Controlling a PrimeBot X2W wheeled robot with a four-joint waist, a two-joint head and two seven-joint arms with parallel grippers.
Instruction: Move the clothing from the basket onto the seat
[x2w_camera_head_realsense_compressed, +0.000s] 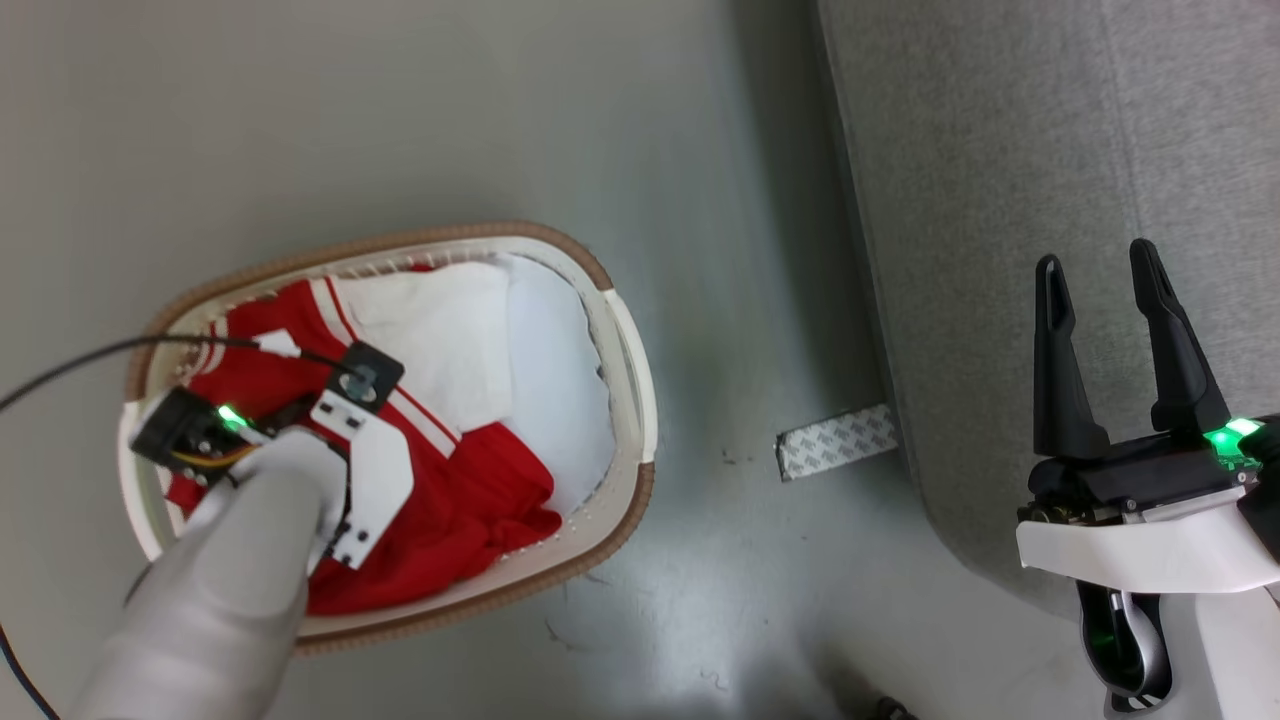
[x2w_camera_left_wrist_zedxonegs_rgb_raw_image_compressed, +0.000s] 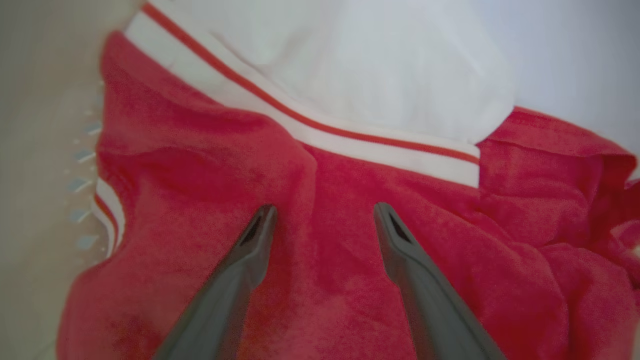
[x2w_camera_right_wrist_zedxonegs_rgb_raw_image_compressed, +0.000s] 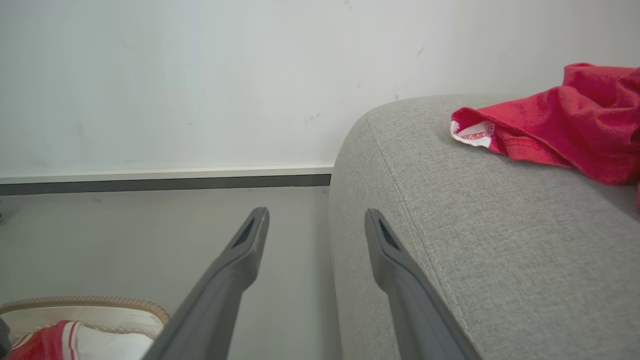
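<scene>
The left gripper (x2w_camera_left_wrist_zedxonegs_rgb_raw_image_compressed: 322, 215) reaches into the basket (x2w_camera_head_realsense_compressed: 640, 400) on the floor (x2w_camera_head_realsense_compressed: 700, 150), left of the seat (x2w_camera_head_realsense_compressed: 1000, 180). Its fingers are spread close over the red clothing (x2w_camera_head_realsense_compressed: 480, 500) heaped inside. The right gripper (x2w_camera_head_realsense_compressed: 1095, 265) hovers at the seat's left edge, fingers spread and empty. Another red garment (x2w_camera_right_wrist_zedxonegs_rgb_raw_image_compressed: 575, 115) lies on the seat.

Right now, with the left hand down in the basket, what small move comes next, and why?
Probably ease the left hand down and close it on the red garment. Its fingers are open over the fabric in the basket, gripping nothing, and one red piece already lies on the sofa.
</scene>
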